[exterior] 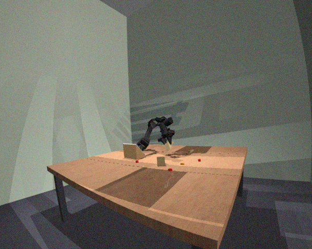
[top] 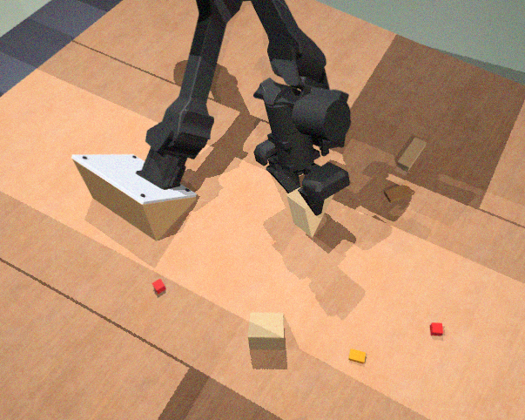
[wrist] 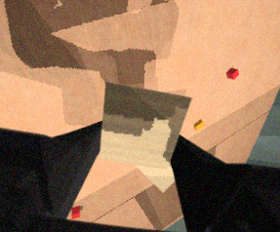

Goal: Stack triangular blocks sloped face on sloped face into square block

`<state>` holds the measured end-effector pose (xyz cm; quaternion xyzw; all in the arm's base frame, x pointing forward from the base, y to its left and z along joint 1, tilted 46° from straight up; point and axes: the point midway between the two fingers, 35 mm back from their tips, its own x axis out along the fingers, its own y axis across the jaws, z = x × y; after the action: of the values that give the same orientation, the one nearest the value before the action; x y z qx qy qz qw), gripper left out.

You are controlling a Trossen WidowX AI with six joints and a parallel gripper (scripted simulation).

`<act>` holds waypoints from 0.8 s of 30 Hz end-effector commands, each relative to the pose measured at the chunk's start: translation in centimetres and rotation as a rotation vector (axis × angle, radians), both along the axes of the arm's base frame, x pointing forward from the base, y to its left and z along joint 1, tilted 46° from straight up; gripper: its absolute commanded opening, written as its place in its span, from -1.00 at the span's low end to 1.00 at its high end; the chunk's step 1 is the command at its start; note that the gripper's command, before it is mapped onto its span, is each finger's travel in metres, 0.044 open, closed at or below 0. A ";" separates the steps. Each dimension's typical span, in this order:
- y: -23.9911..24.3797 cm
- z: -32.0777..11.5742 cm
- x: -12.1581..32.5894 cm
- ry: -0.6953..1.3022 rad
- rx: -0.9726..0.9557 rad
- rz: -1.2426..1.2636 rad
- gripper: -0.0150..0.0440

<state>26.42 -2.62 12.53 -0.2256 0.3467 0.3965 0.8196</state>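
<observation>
One tan triangular block (top: 265,326) (exterior: 160,161) rests on the table, in front of the arm; I cannot make it out in the wrist view. My gripper (top: 306,199) (exterior: 167,143) (wrist: 139,129) is shut on the other triangular block (top: 302,218) (exterior: 168,146) (wrist: 136,144). It holds that block tilted, above the table and behind the resting block, with a gap between the two blocks. The fingers hide part of the held block in the top view.
The arm stands on a wedge-shaped base with a white top (top: 109,169) at the left. A red piece (top: 158,286), a yellow piece (top: 357,355) and another red piece (top: 436,328) lie around the resting block. A tan bar (top: 411,153) and a brown piece (top: 397,193) lie at the back right.
</observation>
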 end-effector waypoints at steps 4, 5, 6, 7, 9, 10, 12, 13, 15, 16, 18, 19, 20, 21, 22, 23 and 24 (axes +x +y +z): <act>-0.1 0.3 0.4 0.138 0.110 -0.140 -0.49; -0.1 0.3 0.4 0.160 0.125 -0.160 -0.49; -0.2 0.3 0.4 0.182 0.140 -0.181 -0.49; -0.2 0.3 0.4 0.204 0.155 -0.201 -0.49; -0.2 0.3 0.4 0.249 0.185 -0.243 -0.49; -0.2 0.3 0.4 0.271 0.200 -0.265 -0.49; -0.2 0.4 0.5 0.317 0.229 -0.307 -0.49; -0.2 0.4 0.5 0.340 0.244 -0.328 -0.49; -0.2 0.4 0.5 0.385 0.272 -0.371 -0.49; -0.2 0.4 0.5 0.408 0.285 -0.392 -0.49; -0.2 0.4 0.6 0.455 0.312 -0.435 -0.49; -0.3 0.4 0.6 0.478 0.326 -0.457 -0.49; -0.3 0.4 0.6 0.501 0.339 -0.478 -0.49; -0.3 0.4 0.6 0.524 0.351 -0.500 -0.49; -0.3 0.4 0.6 0.547 0.364 -0.522 -0.49; -0.3 0.4 0.6 0.571 0.377 -0.543 -0.49; -0.3 0.4 0.7 0.594 0.389 -0.565 -0.49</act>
<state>26.76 -2.81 12.66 0.1208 0.5198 0.2812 0.7976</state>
